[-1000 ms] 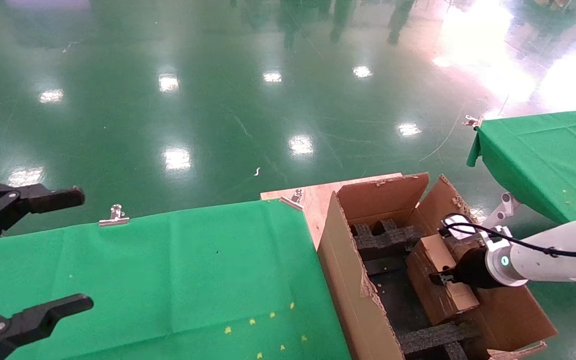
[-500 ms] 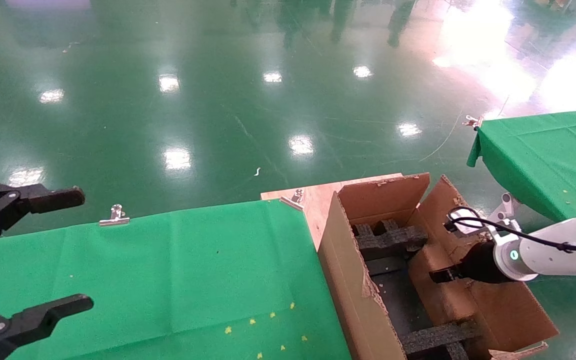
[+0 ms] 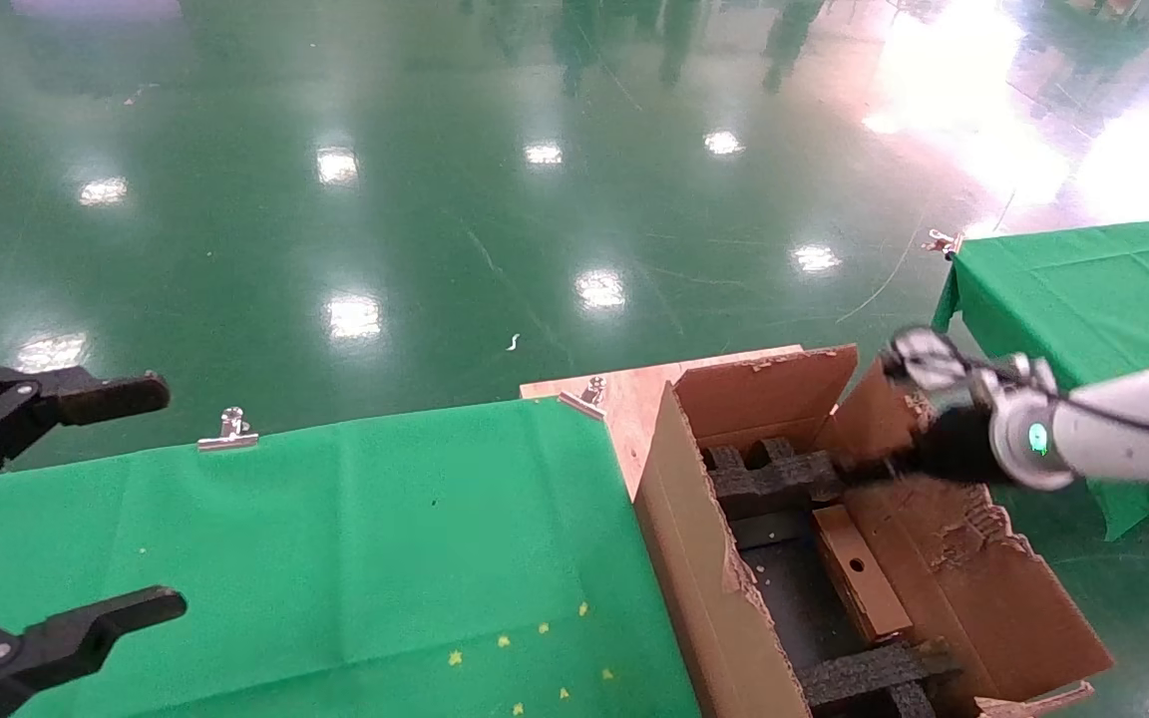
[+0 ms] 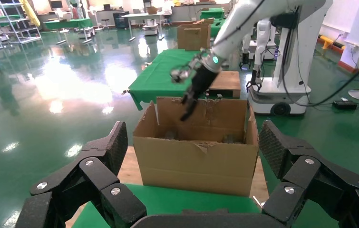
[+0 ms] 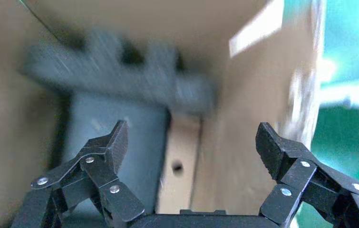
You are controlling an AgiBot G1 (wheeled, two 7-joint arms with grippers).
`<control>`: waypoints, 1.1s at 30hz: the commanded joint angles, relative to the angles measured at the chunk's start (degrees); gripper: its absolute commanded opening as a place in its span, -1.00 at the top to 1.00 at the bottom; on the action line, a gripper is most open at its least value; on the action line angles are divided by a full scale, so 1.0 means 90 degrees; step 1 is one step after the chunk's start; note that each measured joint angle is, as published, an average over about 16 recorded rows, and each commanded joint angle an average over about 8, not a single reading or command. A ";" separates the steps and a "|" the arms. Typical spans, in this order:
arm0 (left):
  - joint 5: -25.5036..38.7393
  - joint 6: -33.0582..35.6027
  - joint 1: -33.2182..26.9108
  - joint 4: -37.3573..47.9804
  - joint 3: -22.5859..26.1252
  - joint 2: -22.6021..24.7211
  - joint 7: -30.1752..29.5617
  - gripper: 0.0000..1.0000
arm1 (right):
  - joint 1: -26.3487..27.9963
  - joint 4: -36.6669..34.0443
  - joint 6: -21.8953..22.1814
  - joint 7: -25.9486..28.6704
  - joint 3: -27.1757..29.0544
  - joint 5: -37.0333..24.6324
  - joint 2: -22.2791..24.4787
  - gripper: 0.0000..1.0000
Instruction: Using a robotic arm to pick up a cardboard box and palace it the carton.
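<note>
Green glossy floor (image 3: 435, 199) behind; green-clothed table (image 3: 335, 548) in front, second green table (image 3: 1083, 299) at far right.

Head view: carton (image 3: 694, 558) at table's right end, flaps torn, black foam (image 3: 774, 479) inside. Box (image 3: 859, 583) in carton, lying against right inner wall, hole face up, free of any grip. Right arm (image 3: 1123, 424) white, reaching in from right above carton's far right flap; right gripper (image 3: 859, 467) over foam, apart from box, blurred, finger spread unclear here. Left gripper (image 3: 46, 519) at left edge over table, fingers spread wide, nothing between them, parked.

Left wrist view: left gripper (image 4: 191, 156) wide apart, empty. Carton (image 4: 196, 145) seen from outside, standing past table edge on a wood board (image 4: 132, 166). Right arm (image 4: 244, 23) coming down from above, right gripper (image 4: 187, 102) hanging just inside carton's top opening, holding nothing. Box hidden behind carton wall. Another robot base (image 4: 282, 90) and floor behind.

Right wrist view: looking down into carton (image 5: 244, 142). Right gripper (image 5: 191, 142) fingers wide apart, nothing held. Box (image 5: 179, 166) below, between fingers in frame but well apart from them, hole visible, beside carton's wall. Foam (image 5: 120, 76) beyond box, dark carton bottom (image 5: 115, 137) beside it. Blurred.
</note>
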 commanded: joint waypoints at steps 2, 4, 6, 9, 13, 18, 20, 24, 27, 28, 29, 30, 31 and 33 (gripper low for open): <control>0.0000 0.0000 0.0000 0.0000 0.0000 0.0000 0.0000 -1.00 | 0.0348 0.0409 -0.0016 -0.0216 0.0169 0.0039 0.0158 -1.00; 0.0000 0.0000 0.0000 0.0000 0.0000 0.0000 0.0000 -1.00 | 0.0550 0.0765 -0.0103 -0.0514 0.0331 0.0259 0.0320 -1.00; 0.0000 0.0000 0.0000 0.0000 0.0000 0.0000 0.0000 -1.00 | 0.0711 0.1084 -0.0223 -0.0846 0.0506 0.0579 0.0489 -1.00; 0.0000 0.0000 0.0000 0.0000 0.0000 0.0000 0.0000 -1.00 | 0.0847 0.1394 -0.0466 -0.1331 0.0747 0.1171 0.0709 -1.00; -0.0001 -0.0001 0.0000 0.0000 0.0001 0.0000 0.0000 -1.00 | 0.0896 0.1516 -0.0775 -0.1789 0.0943 0.1784 0.0879 -1.00; -0.0003 -0.0002 0.0001 0.0002 0.0001 -0.0001 0.0001 -1.00 | 0.0907 0.1546 -0.0989 -0.2025 0.1047 0.2123 0.0963 -1.00; -0.0003 -0.0003 0.0001 0.0002 0.0001 -0.0001 0.0001 -1.00 | 0.0904 0.1542 -0.1020 -0.2042 0.1062 0.2170 0.0972 -1.00; -0.0003 -0.0002 0.0001 0.0002 0.0001 -0.0001 0.0001 -1.00 | 0.0882 0.1521 -0.0979 -0.1988 0.1047 0.2094 0.0944 -1.00; -0.0003 -0.0002 0.0001 0.0002 0.0001 -0.0001 0.0001 -1.00 | 0.0813 0.1512 -0.1007 -0.2023 0.1134 0.2085 0.0914 -1.00; -0.0003 -0.0002 0.0001 0.0002 0.0001 -0.0001 0.0001 -1.00 | 0.0768 0.1508 -0.1037 -0.2058 0.1200 0.2097 0.0899 -1.00; -0.0003 -0.0002 0.0001 0.0002 0.0001 -0.0001 0.0001 -1.00 | 0.0707 0.1504 -0.1081 -0.2108 0.1290 0.2117 0.0881 -1.00; -0.0003 -0.0003 0.0001 0.0002 0.0001 -0.0001 0.0001 -1.00 | 0.0636 0.1503 -0.1147 -0.2179 0.1409 0.2162 0.0865 -1.00; -0.0003 -0.0003 0.0001 0.0002 0.0001 -0.0001 0.0001 -1.00 | 0.0555 0.1499 -0.1211 -0.2251 0.1534 0.2197 0.0843 -1.00; -0.0003 -0.0003 0.0001 0.0002 0.0001 -0.0001 0.0001 -1.00 | 0.0361 0.1489 -0.1363 -0.2423 0.1831 0.2281 0.0789 -1.00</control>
